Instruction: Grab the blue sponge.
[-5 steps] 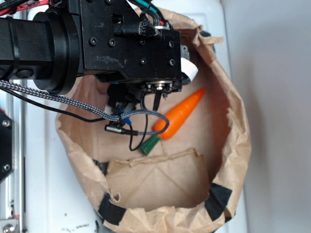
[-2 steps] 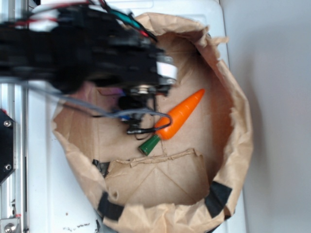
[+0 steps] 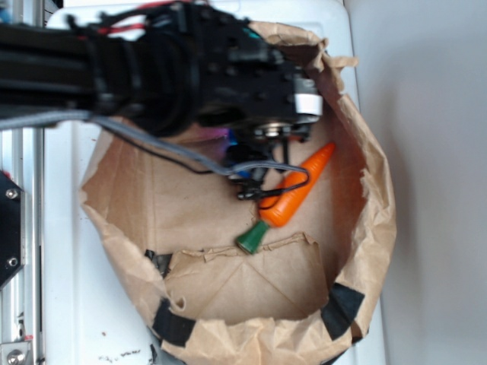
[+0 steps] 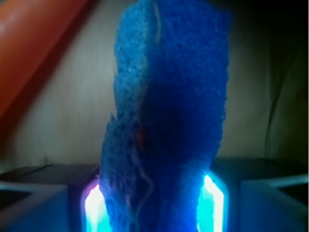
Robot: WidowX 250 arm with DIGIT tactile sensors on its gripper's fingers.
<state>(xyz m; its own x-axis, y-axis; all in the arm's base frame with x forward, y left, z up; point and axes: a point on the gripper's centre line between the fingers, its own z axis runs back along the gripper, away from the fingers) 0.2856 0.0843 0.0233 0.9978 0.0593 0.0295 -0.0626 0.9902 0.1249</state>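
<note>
Blue sponge [image 4: 166, 116]: pinched upright in end effector [image 4: 154, 203], squeezed narrow at the base. Inside paper bag [image 3: 377, 228], near middle, just beside carrot [image 3: 293, 199]. Grasp judged secured.

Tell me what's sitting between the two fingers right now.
The blue sponge fills the gap between the fingers, squeezed between them. The wrist view shows it; in the exterior view the arm hides it.
</note>
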